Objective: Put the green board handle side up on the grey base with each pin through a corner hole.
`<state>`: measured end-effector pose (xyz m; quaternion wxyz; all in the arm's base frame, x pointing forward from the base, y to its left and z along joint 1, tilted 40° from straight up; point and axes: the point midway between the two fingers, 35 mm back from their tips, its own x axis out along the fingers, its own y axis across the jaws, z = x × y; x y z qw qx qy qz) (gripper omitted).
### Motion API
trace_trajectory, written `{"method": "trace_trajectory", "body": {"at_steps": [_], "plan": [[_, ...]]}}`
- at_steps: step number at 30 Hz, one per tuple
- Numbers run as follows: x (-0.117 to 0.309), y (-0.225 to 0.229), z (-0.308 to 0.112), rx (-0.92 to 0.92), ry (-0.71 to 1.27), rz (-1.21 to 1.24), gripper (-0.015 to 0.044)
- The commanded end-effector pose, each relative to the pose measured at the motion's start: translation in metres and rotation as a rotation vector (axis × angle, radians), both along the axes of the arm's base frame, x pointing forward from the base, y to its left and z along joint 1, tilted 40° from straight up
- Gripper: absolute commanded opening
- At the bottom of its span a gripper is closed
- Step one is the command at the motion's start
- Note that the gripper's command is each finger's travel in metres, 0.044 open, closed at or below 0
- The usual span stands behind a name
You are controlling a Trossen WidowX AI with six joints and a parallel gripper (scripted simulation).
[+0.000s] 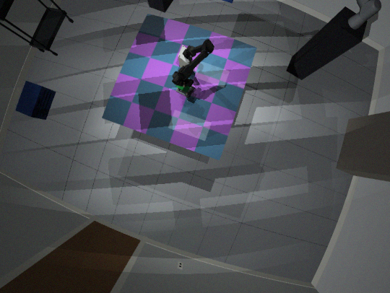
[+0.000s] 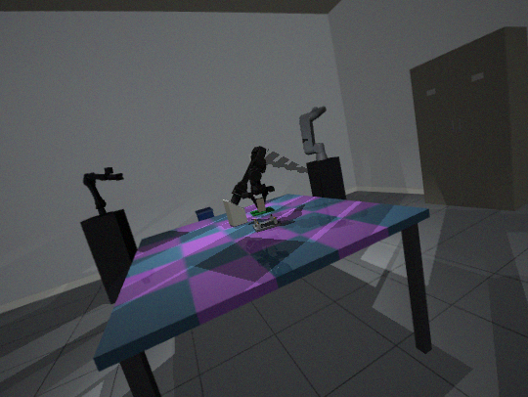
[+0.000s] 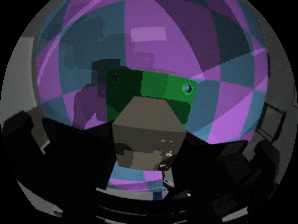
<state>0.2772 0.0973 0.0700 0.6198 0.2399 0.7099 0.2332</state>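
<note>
Checkered table (image 1: 149, 108) (image 2: 235, 288) (image 3: 172, 55), dim room. Gripper (image 1: 183, 86) (image 2: 260, 198) (image 3: 147, 121) pinching handle (image 2: 261, 204) (image 3: 149, 137); green board (image 1: 181, 87) (image 2: 264, 211) (image 3: 162, 86) just beneath. Base (image 1: 188, 94) (image 2: 266, 226) directly under board; likely straight down next, pin alignment unclear.

No legible txt, nos., labels, brands or signs could be made out in any of the views; whatever markings there were came out too dark or sm. to read.
</note>
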Motion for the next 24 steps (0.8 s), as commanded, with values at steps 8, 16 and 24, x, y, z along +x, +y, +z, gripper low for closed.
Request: {"method": "trace_trajectory", "body": {"at_steps": [8,16,24], "plan": [[0.000,0.011,-0.004,0.000,0.000,0.001,0.0000],[-0.001,0.015,-0.009,0.000,0.003,-0.003,0.0000],[-0.003,0.018,-0.014,0.000,0.003,-0.003,0.0000]]}}
